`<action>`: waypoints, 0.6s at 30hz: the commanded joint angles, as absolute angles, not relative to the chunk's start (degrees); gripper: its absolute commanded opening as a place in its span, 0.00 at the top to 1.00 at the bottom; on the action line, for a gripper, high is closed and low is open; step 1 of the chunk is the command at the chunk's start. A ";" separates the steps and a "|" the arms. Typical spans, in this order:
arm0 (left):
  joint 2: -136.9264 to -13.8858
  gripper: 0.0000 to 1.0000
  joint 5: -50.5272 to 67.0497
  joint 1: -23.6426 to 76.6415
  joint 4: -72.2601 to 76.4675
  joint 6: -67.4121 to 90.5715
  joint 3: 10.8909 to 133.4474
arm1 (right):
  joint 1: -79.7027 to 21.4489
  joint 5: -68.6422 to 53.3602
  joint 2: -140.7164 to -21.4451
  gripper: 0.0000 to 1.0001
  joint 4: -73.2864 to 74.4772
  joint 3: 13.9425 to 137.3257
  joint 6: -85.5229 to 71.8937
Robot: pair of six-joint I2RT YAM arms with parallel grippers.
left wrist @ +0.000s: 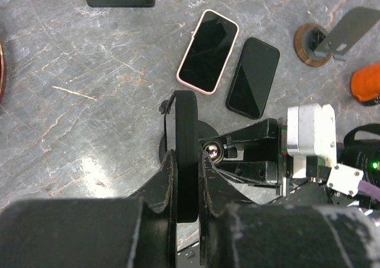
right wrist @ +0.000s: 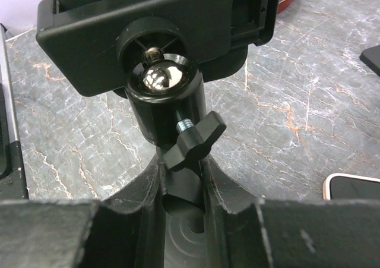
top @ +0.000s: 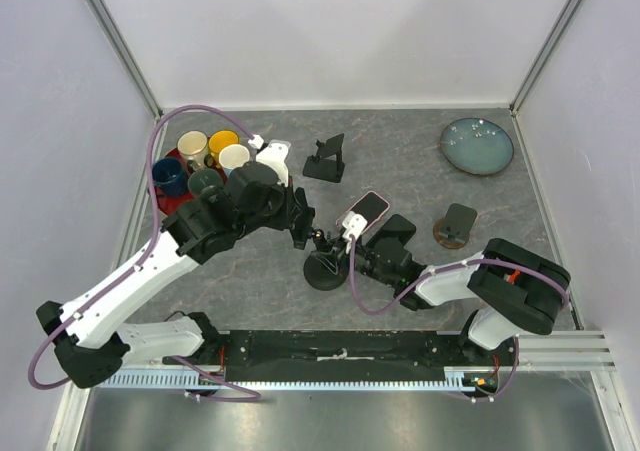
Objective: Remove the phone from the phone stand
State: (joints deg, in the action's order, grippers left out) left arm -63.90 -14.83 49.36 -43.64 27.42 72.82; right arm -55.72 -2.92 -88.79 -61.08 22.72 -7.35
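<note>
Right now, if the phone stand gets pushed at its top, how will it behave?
The phone stand looks rigid, but its holder plate sits on a ball joint, so it may swivel. Tall stem over a small round base: likely tippy.

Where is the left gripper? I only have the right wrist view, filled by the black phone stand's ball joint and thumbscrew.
Observer: The left gripper is closed on the edge of the black phone stand's cradle plate, one finger on each side.
Operator: What's the pale corner at my lower right?
Observer: A pink-cased phone lying flat, screen up, on the table, with a black phone beside it.
Operator: Anything beyond those?
Observer: A second stand on a round brown base, right of the black phone.
</note>
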 commanded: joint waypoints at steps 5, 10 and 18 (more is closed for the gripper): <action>-57.32 0.98 -6.68 47.73 -43.42 18.20 72.51 | -55.11 -2.37 -90.17 1.00 -61.26 24.17 -10.11; -54.23 0.98 -10.71 44.48 -43.41 20.12 70.93 | -55.11 -0.88 -90.53 1.00 -60.56 24.26 -10.19; -56.86 0.98 -24.26 44.73 -48.34 34.89 69.87 | -55.11 1.49 -90.53 1.00 -60.21 24.17 -10.20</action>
